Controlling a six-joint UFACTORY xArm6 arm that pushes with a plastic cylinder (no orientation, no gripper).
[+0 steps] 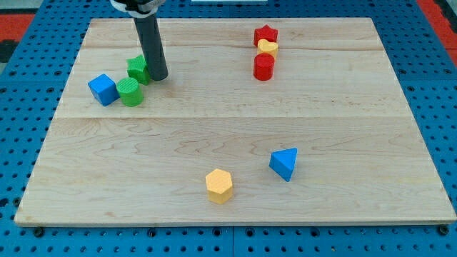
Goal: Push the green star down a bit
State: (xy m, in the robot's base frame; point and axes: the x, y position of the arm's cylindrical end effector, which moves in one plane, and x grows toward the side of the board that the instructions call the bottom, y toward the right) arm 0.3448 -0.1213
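**A:** Pale wooden board [235,135], planked and smooth-grained, on a blue perforated base [21,107]. Where does the tool stand?

**B:** My tip [158,76] is the lower end of a straight, matte dark rod. It has nothing to open or close and holds nothing. It rests on the board just right of the green star-shaped block [138,69], touching it or nearly so; I cannot tell which.

**A:** So where is the task's block?

**B:** The green star sits near the board's upper left. Just below it, touching or almost, is a ribbed green cylinder block [130,93], and to the star's lower left, beside that cylinder, is a blue cube [103,89].

**A:** How far along is the push?

**B:** I judge it not yet made. My tip is beside the star, not above it, so it likely has to get to the star's top side before pushing down. The green cylinder lies in the path and may get shoved along.

**A:** And farther out?

**B:** Well right of the star is a close column: red star block [265,33], a yellow block [268,47] of unclear shape, and a red cylinder [263,66]. Far to the star's lower right lie a yellow hexagonal block [219,185] and a blue triangular block [284,163]. All look like matte, hard-edged pieces.
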